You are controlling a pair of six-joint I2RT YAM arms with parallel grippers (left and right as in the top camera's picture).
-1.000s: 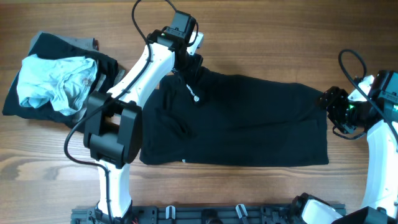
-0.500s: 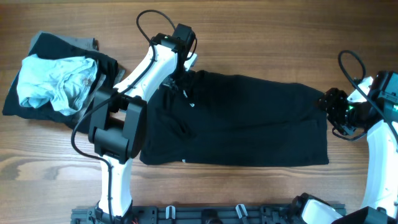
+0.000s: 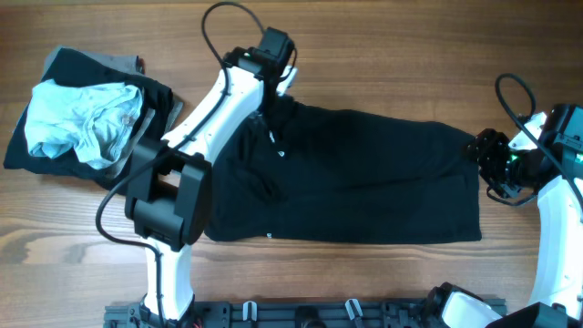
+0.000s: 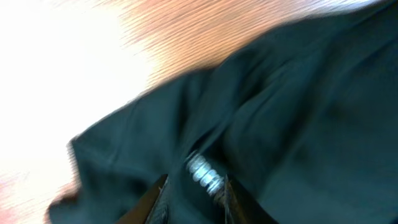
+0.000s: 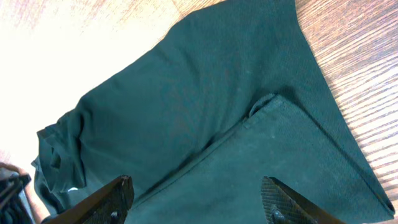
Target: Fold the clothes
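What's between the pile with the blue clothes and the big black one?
Seen from overhead, a narrow strip of bare wooden table, with the left arm's white link reaching across it.

The tool (image 4: 194,186) sits blurred at the bottom edge, its dark fingers (image 4: 155,200) a little apart on either side of a shiny screw (image 4: 203,172). A rumpled black garment (image 4: 280,112) spreads ahead of it. Beyond lies the wooden desk (image 4: 186,31), glaring white to the tool's left.

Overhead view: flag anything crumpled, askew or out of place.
The large black fabric garment lies mostly flat, but its far left corner is bunched and wrinkled. On the left of the wooden table, a light blue garment sits crumpled on a dark one, unfolded.
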